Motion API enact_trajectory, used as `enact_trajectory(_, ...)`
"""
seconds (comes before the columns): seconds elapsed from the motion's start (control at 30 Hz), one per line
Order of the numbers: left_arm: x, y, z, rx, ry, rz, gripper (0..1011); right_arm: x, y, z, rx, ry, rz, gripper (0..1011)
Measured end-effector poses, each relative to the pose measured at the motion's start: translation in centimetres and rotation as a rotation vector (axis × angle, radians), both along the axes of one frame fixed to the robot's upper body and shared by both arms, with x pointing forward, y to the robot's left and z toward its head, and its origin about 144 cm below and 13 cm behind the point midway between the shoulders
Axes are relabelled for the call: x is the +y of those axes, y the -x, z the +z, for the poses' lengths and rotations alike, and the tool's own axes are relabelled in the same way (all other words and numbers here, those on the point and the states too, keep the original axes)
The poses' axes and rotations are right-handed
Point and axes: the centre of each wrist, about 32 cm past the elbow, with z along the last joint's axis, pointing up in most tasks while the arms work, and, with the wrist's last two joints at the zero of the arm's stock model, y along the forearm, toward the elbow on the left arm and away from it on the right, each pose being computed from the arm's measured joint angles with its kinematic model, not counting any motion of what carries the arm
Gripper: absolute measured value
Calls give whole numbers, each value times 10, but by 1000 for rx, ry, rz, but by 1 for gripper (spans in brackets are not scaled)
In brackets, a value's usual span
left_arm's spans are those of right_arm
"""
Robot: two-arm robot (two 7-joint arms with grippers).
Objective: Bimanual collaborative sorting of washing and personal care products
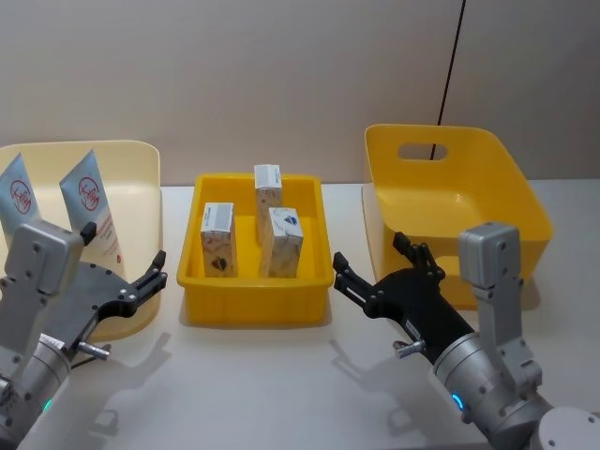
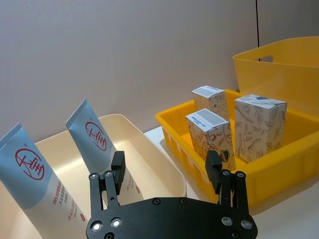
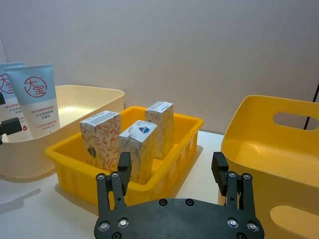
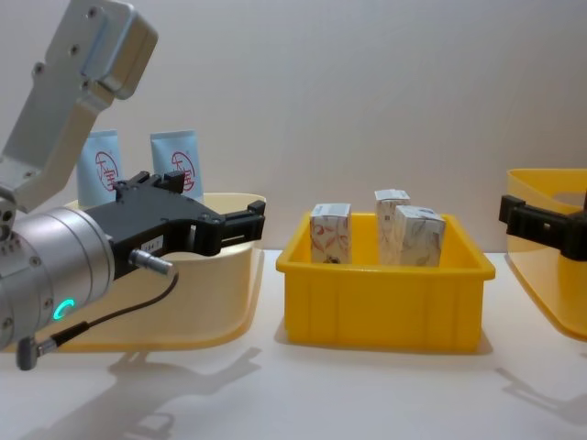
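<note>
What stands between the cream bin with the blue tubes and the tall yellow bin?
In the head view, a low yellow tray holding three upright cartons sits between them.

We are noting three small white cartons (image 1: pixel 281 242) standing in the central yellow plastic tray (image 1: pixel 255 286), two light-blue squeeze tubes (image 1: pixel 94 208) leaning in the cream plastic bin (image 1: pixel 131 173) left, a deep yellow handled bin (image 1: pixel 511 202) sitting right.

place: robot lab or test bench | surface: plain white table (image 1: pixel 281 394) | backdrop: bare grey wall (image 1: pixel 281 75) close behind the table's far edge, one black cable (image 1: pixel 452 66) hanging down it | layout: cream bin (image 1: pixel 141 164), yellow tray (image 1: pixel 253 305) and yellow bin (image 1: pixel 441 141) in a row along that edge
</note>
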Motion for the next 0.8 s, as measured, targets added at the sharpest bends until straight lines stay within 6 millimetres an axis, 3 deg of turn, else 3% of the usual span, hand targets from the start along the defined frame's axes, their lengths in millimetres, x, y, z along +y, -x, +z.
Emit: enact_trajectory(0.8, 0, 0, 0, 0, 0, 0, 1003, 0, 0, 0, 0, 0, 0, 1001)
